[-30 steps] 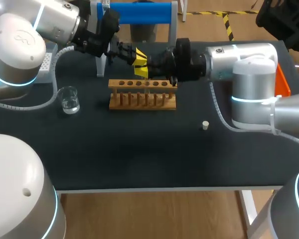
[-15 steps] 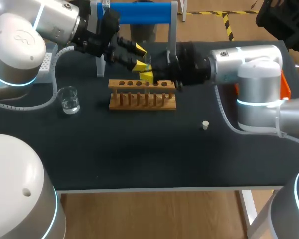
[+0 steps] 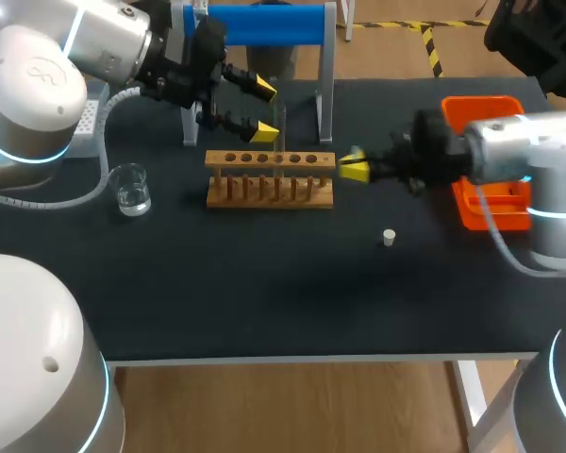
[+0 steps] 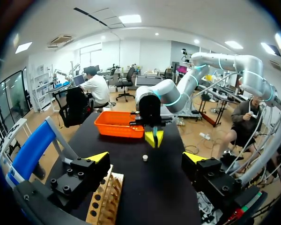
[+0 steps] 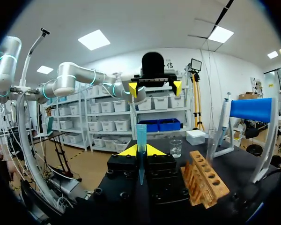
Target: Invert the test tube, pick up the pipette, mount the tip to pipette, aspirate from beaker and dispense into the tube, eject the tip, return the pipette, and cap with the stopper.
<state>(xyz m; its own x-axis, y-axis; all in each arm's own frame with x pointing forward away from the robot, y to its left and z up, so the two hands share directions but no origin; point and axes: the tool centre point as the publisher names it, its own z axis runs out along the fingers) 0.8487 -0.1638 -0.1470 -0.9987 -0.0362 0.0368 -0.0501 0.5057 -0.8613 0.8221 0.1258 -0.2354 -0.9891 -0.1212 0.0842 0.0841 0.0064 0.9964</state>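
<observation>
In the head view, our right claw [image 3: 355, 169] sat just off the right end of the rack [image 3: 269, 176], so the rack lay at 9 o'clock from it. Our left claw [image 3: 263, 110] hung at the rack's 12 o'clock, nearer its holes but gaping wide and holding nothing. We could not make out the pipette tip here.

In the right wrist view, the right claw was pinched narrow on the pipette tip, a finger on each side. The tip's long axis was upright, crossing the fingers, pointed end down. The rack stood beside the claw at its 3 o'clock.

In the left wrist view, the left fingers stood wide apart, and the right claw was ahead at 12 o'clock, well apart. We judged the right arm best placed to carry the pipette tip to the orange bin.
</observation>
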